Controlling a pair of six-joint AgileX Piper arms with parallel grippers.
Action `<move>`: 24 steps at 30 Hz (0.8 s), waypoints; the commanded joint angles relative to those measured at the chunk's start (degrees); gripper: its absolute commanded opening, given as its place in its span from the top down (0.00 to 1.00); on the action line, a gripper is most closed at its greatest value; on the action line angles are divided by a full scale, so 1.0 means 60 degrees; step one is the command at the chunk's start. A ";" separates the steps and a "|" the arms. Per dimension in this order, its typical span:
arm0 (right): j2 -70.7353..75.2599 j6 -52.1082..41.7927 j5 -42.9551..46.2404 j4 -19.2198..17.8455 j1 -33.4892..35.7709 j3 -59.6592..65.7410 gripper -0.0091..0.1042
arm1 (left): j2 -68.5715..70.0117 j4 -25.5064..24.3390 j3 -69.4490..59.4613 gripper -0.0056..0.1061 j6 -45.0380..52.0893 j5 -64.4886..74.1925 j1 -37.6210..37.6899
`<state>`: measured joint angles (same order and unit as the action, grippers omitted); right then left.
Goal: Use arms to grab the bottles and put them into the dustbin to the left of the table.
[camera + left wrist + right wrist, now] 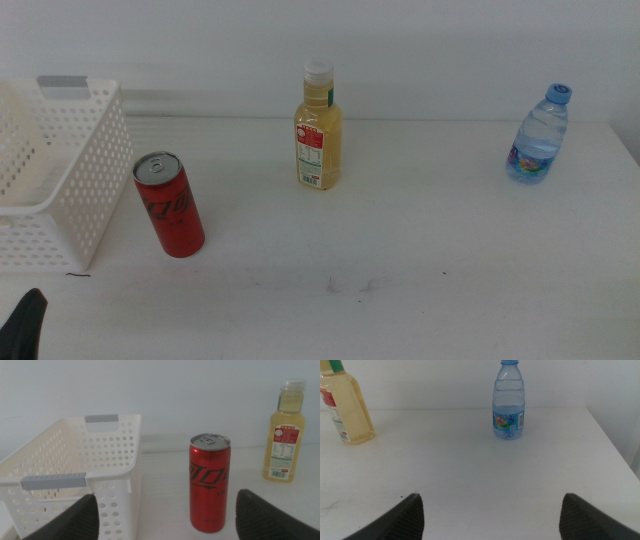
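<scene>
At the time of inspection all 3 containers stood upright and untouched on the plain white tabletop (420, 250), so the step in hand was judged to be the first approach. The slim red aluminium soda can (170, 205) stood just beside the near corner of the white perforated plastic basket (60, 190), apart from its wall; the yellow juice bottle with white cap and printed label (318, 130) stood near the middle rear of the tabletop, and the small clear water bottle with blue cap (538, 135) stood well apart at the far right. The left gripper (165, 525) was moving, raised at the near left edge with its fingers spread wide and empty, the can lying between them ahead in its wrist view. The right gripper (490, 520) was likewise wide open and empty, facing the water bottle (509, 402) from well back; it did not show in the middle view. For good execution, the left arm would best advance straight so the can sat centred between the fingers, close at mid-height of the body, and avoid brushing the basket wall (115, 480). The can looked tall and narrow, so an off-centre touch could tip it. A vertical lift clear of the rim was advised before crossing over the basket.
</scene>
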<state>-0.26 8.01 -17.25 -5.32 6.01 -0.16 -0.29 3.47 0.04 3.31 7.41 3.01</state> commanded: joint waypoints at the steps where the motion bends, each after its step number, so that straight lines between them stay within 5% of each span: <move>1: 0.0043 -0.0025 0.0093 -0.0064 -0.0059 0.0027 0.13 | -0.0073 0.0013 -0.0007 0.11 -0.0067 -0.0301 0.0101; 14: 0.0043 -0.0025 0.0093 -0.0064 -0.0059 0.0027 0.13 | -0.9345 -0.0012 -0.0007 0.11 -0.0446 -0.7997 0.1800; 24: 0.0043 -0.0025 0.0093 -0.0064 -0.0059 0.0027 0.13 | -1.1810 -0.0157 -0.0007 0.11 -0.0552 -1.0403 0.1800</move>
<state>-0.26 8.01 -17.25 -5.32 6.01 -0.16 -70.73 3.20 0.04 0.88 -52.75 13.71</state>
